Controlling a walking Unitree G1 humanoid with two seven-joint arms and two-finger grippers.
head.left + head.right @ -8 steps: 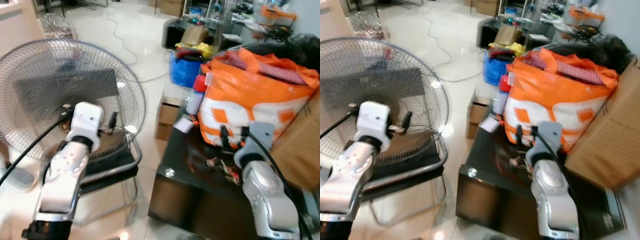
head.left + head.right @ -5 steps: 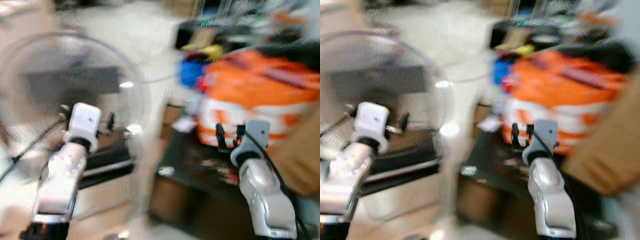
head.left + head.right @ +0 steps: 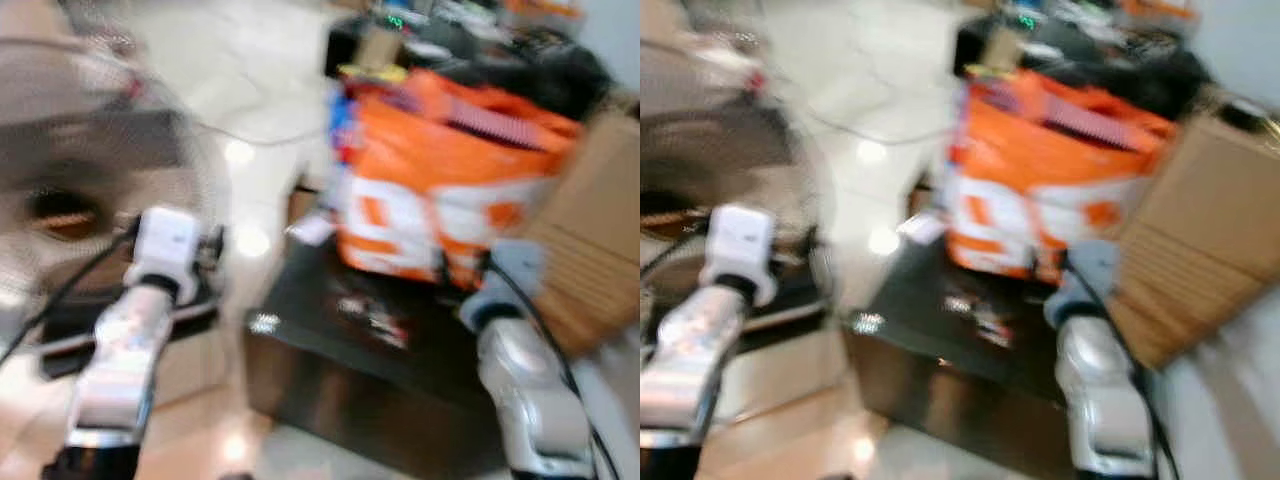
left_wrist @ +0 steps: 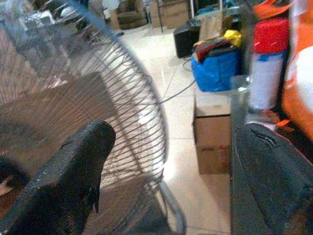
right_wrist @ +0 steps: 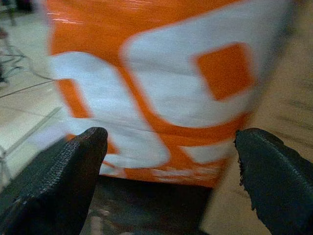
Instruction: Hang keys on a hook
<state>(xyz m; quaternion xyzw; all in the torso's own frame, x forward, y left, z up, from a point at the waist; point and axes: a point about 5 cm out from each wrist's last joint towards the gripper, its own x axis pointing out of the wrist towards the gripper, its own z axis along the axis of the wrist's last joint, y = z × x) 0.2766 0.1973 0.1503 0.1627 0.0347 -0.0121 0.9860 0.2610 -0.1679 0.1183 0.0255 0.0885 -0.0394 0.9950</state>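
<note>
Left eye view | small blurred metal key bunch (image 3: 372, 318) on glossy black tabletop (image 3: 300, 330) | judged light, loose, jangly; take by ring | right gripper (image 5: 171, 181) wide, empty; left gripper (image 4: 166, 181) wide, empty

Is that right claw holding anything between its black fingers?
No, the right gripper stands wide open, its fingers apart with just the orange and white bag ahead.
</note>
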